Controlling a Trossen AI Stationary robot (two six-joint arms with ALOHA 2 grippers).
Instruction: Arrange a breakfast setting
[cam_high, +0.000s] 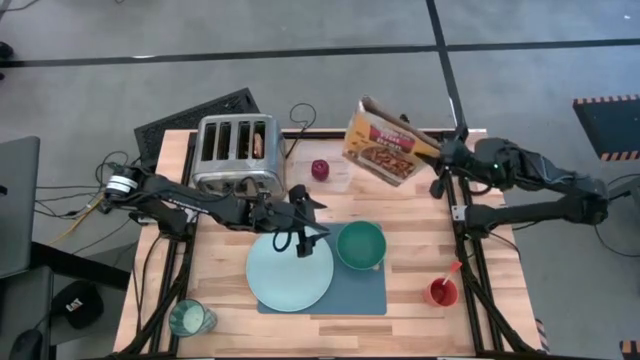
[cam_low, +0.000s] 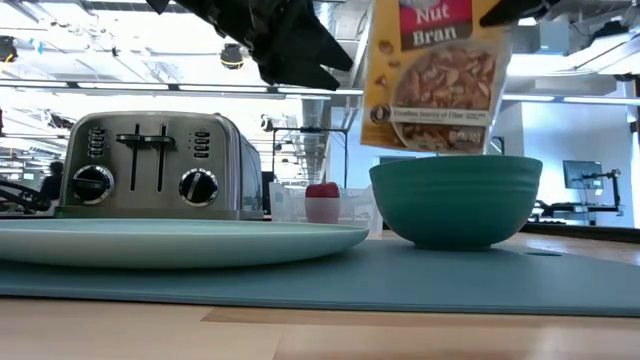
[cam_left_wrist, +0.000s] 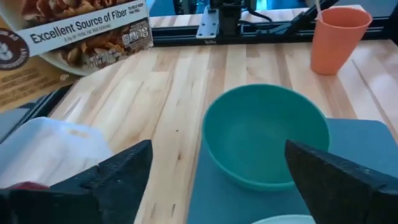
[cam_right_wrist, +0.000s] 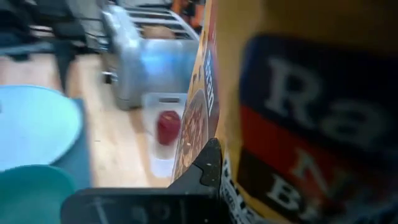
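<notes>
Cereal box (cam_high: 382, 142): held up in the air over the bench's far edge, tilted, open top pointing away; the low view reads "Nut Bran" and a smaller line that is too fine to read; the left wrist view reads "Excellent Source of Fiber".
Right gripper (cam_high: 437, 153): closed on the cereal box's edge, above the far right part of the bench.
Left gripper (cam_high: 300, 232): fingers spread wide, holding nothing, hovering over the far rim of the plate beside the bowl.
Mat (cam_high: 360, 292): slate-blue, flat along the bench's near edge, near the middle.
Plate (cam_high: 289, 272): pale mint, on the mat's left part, overhanging its left edge.
Bowl (cam_high: 360, 245): green, empty, on the mat's far right corner.
Toast (cam_high: 259, 143): brown slice standing in a slot of the toaster (cam_high: 236, 155), at the far left corner.
Fruit (cam_high: 320, 170): dark red, in a clear tray just right of the toaster.
Spoon (cam_high: 447, 276): red-handled, standing in the red cup (cam_high: 441, 292) near the right edge.
Toaster brand: no lettering legible.
</notes>
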